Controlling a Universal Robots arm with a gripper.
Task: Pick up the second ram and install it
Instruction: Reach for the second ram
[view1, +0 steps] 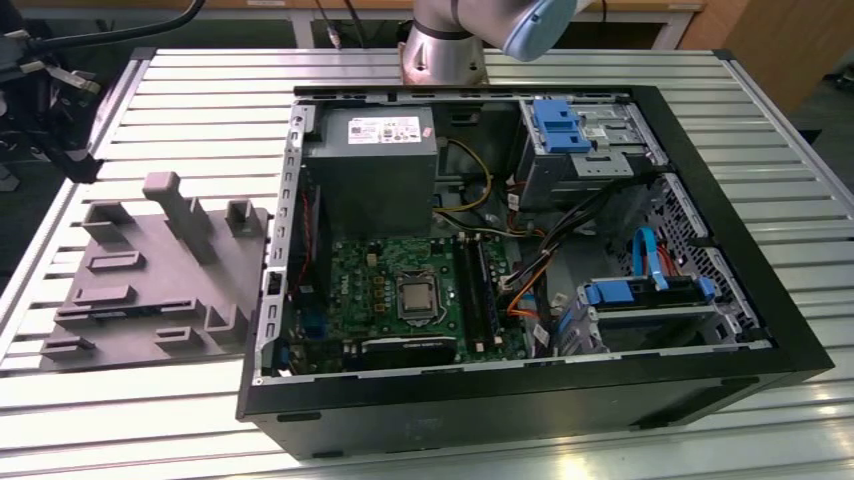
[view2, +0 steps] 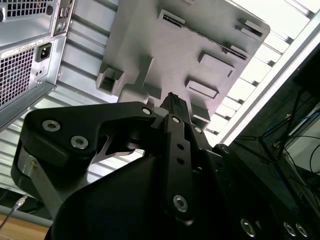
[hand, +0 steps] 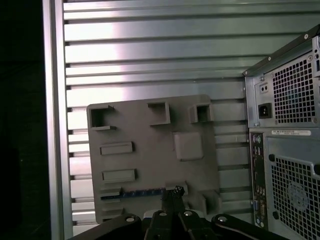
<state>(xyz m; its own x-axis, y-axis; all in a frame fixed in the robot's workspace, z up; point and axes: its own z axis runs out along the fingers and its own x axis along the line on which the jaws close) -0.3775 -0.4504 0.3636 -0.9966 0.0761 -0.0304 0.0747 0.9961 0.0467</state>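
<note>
First wrist view: the second ram (hand: 132, 192) stands on edge in a slot of the grey fixture (hand: 150, 150) on the slatted surface (hand: 150, 50). The gripper (hand: 175, 191) hangs high, away from the stick's end, fingers together, holding nothing. In the exterior view, the fixture sits at 9 o'clock of the open computer case (view1: 534, 410).

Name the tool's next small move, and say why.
Probably shift the tool across toward the second ram's middle. In the first wrist view the stick lies in a slot of the grey holder, and the tool's tip hangs high and off to one side of it, apparently not yet touching.
</note>
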